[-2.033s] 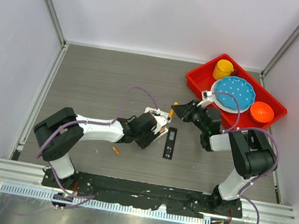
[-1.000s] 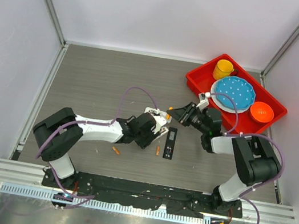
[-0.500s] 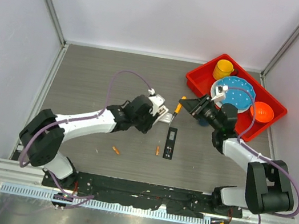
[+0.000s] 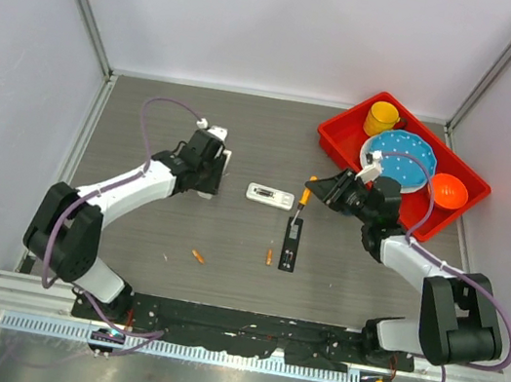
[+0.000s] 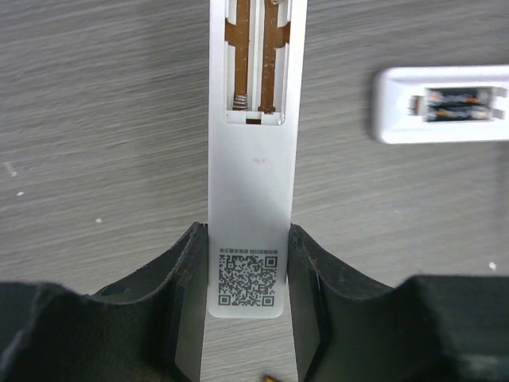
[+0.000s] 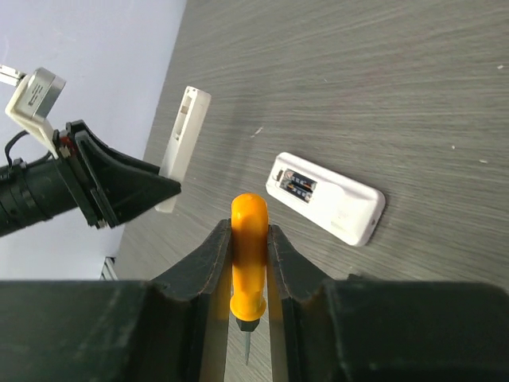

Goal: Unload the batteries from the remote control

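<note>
Reference is the black remote (image 4: 291, 245), flat in the middle of the bench (image 4: 170, 117), long axis running near to far.

- Nearest: an orange battery (image 4: 270, 256) lies loose on the bench just left of the black remote's near half, not touching it.
- A second orange battery (image 4: 197, 256) lies well apart to the left of the black remote and slightly nearer.
- White remote (image 4: 271, 195): flat on the bench just beyond the black remote's far end, offset left and crosswise to it. Its compartment is open and face up, with dark batteries (image 5: 459, 104) with metallic ends seated inside.
- Right claw (image 6: 249, 229): just beyond the black remote's far end, slightly right. Its jaws are clamped on the orange handle of a screwdriver (image 6: 249, 270). The shaft points down toward the black remote's far end. I can't tell whether the tip touches it.
- Left claw (image 5: 248, 235): well left of the black remote and farther back. Its jaws are closed on the QR-code end of a slim white remote (image 5: 253, 159). That remote's open compartment shows bare copper contacts and springs.
- Farthest: a red tray (image 4: 339, 138) beyond and right of the black remote. It holds a yellow cup (image 4: 382, 117), a blue plate (image 4: 410, 154) and an orange bowl (image 4: 447, 191).
</note>
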Available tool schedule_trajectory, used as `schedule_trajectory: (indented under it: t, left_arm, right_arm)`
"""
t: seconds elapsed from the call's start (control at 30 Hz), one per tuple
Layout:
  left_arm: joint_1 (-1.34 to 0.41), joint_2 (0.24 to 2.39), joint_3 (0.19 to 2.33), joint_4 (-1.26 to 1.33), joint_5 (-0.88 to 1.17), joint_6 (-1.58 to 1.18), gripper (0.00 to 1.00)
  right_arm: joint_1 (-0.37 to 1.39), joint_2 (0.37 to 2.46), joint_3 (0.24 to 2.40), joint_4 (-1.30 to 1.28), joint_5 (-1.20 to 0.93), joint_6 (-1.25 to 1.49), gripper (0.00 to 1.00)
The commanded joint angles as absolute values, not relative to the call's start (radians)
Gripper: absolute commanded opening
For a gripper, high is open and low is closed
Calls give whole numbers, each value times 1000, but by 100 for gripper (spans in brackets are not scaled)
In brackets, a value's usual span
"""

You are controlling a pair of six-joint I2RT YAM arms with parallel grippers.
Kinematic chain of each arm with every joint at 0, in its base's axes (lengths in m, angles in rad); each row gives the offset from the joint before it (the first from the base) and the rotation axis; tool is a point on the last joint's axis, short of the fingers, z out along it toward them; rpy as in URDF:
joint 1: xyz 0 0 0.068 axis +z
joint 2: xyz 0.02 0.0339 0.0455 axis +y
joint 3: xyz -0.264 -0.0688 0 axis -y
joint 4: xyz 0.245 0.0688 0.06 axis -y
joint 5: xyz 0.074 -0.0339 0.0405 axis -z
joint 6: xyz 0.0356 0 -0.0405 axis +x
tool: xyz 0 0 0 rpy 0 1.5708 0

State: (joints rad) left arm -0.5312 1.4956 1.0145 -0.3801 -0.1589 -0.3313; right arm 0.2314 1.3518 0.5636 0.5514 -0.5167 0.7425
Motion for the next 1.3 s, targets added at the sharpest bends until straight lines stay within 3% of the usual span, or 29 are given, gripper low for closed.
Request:
schedule_trajectory:
  t: [0.0,0.33,0.5,0.53,0.6,0.63,0.67,0.77,1.0,1.27]
  left_arm:
    - [-447,1525,1052,-445,-192,-382,0]
    - [-393,1638,1072,-460,-224,-377,0]
    - [-393,1700,1085,-479,-229,-374,9]
    - [-393,1701,1085,-479,-222,-376,14]
    - [-393,1695,1081,-477,-215,-377,38]
    - [-393,1689,1080,-476,-210,-374,54]
    - [-393,1680,1071,-466,-204,-374,77]
    - [-393,1635,1055,-454,-199,-376,92]
    - [-396,1591,1078,-497,-176,-394,94]
    - [-518,1575,1124,-511,-155,-426,93]
  right_arm:
    - [226,1302,611,503,-495,670,1]
    - [227,1298,604,469,-479,640,1]
    - [226,1296,601,468,-471,637,1]
    - [227,1293,601,468,-471,638,1]
    - [227,1293,598,466,-471,635,1]
    - [227,1293,597,466,-471,634,1]
    - [227,1293,597,466,-468,634,1]
    - [227,1292,594,466,-468,632,1]
    - [227,1295,594,466,-466,632,1]
    - [227,1284,601,466,-476,637,1]
